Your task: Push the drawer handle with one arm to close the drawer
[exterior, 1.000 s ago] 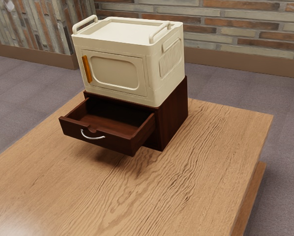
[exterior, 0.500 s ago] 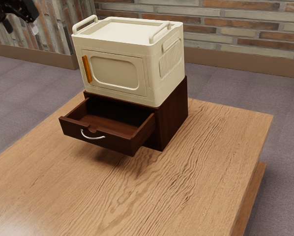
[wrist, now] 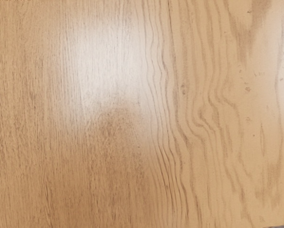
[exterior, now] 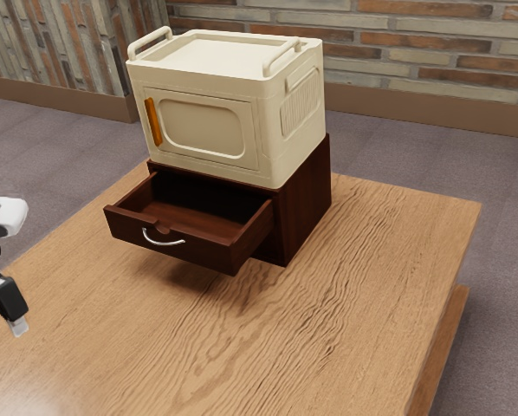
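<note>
At the exterior view's left edge is my black gripper [exterior: 6,299], below a white arm part and partly cut off by the view's edge. It is apart from the drawer, over on the drawer front's side. The dark brown drawer [exterior: 172,246] stands pulled out of its cabinet [exterior: 304,201], with a curved silver handle [exterior: 163,242] on its front. Nothing is touching the handle. The inside of the drawer holds nothing that I can see.
A cream box [exterior: 203,126] with an orange door handle and two top rails rests on the cabinet. The wooden table [exterior: 328,321] spreads around it; its grain [wrist: 180,118] lies under my hand in the wrist view. A brick wall stands behind.
My gripper came into the exterior view at the upper left corner, then moved down to the left edge beside the table. The drawer, its cabinet and the cream box have stayed put.
</note>
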Robot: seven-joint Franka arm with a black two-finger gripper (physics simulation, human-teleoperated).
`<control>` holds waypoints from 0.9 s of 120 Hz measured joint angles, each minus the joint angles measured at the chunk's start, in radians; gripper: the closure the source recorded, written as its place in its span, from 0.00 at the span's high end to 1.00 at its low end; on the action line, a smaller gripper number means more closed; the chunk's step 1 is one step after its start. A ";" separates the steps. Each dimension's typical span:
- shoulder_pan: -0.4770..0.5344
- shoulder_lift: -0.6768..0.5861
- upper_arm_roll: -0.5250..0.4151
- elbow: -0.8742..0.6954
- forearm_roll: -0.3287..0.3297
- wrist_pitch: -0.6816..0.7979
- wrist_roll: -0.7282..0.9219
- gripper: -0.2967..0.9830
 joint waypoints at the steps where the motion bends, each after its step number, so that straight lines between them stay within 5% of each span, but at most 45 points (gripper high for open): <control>1: -0.002 -0.001 0.001 -0.008 0.010 0.012 0.007 0.75; 18: -0.019 0.013 0.042 -0.061 0.116 0.188 0.120 0.75; 56: -0.048 0.303 0.100 0.031 0.061 0.353 -0.037 0.73; 84: -0.099 0.536 0.101 0.158 0.008 0.448 -0.133 0.35; 108: -0.159 0.662 0.113 0.229 -0.051 0.511 -0.187 0.22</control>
